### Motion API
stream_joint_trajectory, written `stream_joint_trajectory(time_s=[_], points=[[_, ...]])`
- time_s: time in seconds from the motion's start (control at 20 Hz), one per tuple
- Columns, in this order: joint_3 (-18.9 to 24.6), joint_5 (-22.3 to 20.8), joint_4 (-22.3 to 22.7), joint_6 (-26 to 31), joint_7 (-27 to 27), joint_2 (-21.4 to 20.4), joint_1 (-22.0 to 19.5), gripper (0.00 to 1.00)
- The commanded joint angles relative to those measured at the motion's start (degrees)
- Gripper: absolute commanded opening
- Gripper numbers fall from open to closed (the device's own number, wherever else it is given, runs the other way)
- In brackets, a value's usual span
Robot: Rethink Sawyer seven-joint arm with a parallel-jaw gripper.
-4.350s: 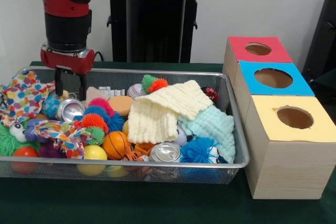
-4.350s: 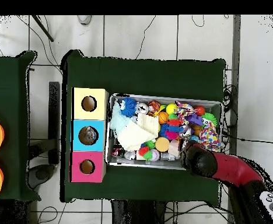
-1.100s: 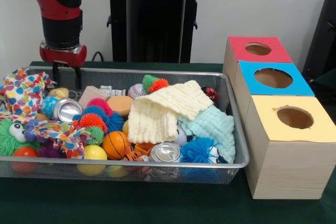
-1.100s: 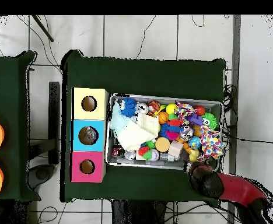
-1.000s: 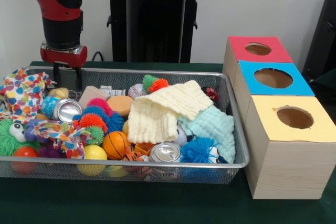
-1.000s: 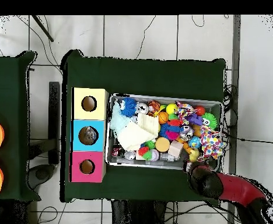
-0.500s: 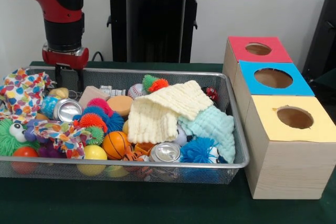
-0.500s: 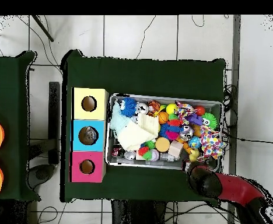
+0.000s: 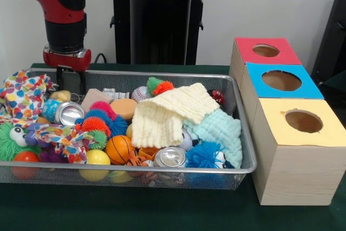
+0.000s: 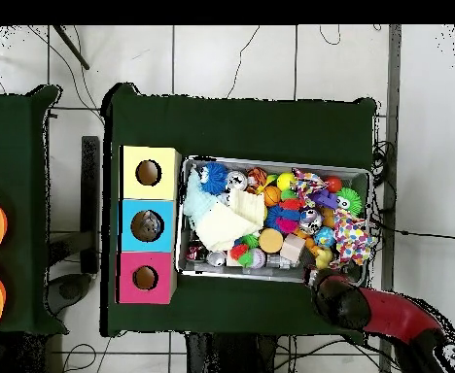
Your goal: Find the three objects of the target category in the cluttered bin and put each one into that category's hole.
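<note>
The silver wire-mesh bin point(image 9: 135, 169) is full of toys, balls, cloths and cans; in the overhead view its rim point(image 10: 270, 161) lies at the middle of the green table. My gripper point(image 9: 70, 84) hangs at the bin's far left corner, just inside the far rim, open with nothing between its fingers point(image 9: 59, 82). A silver can point(image 9: 69, 113) lies close in front of it. A second can point(image 9: 171, 157) lies near the front rim. From above, the gripper's dark wrist shows at the end of the red arm point(image 10: 367, 306).
Three wooden boxes with holed tops stand right of the bin: red point(image 9: 266, 51), blue point(image 9: 281, 80), yellow point(image 9: 303, 121). A cream cloth point(image 9: 165, 113) and a mint cloth point(image 9: 219, 131) cover the bin's middle and right. A patterned cloth point(image 9: 24, 96) drapes over the left rim.
Since 4.3 s ago the gripper has moved lower and drawn back toward the far rim. Over the last second it has edged slightly right; the bin's contents have not moved.
</note>
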Motion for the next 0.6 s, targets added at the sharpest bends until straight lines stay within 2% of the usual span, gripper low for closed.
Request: stream_joint_trajectory(time_s=[0.05, 0.6], points=[[6.1, -1.6, -0.5, 3.1, -2.7, 0.9, -2.2, 1.0], [8.3, -3.1, -5.2, 3.9, -5.1, 5.8, -4.6, 1.0]])
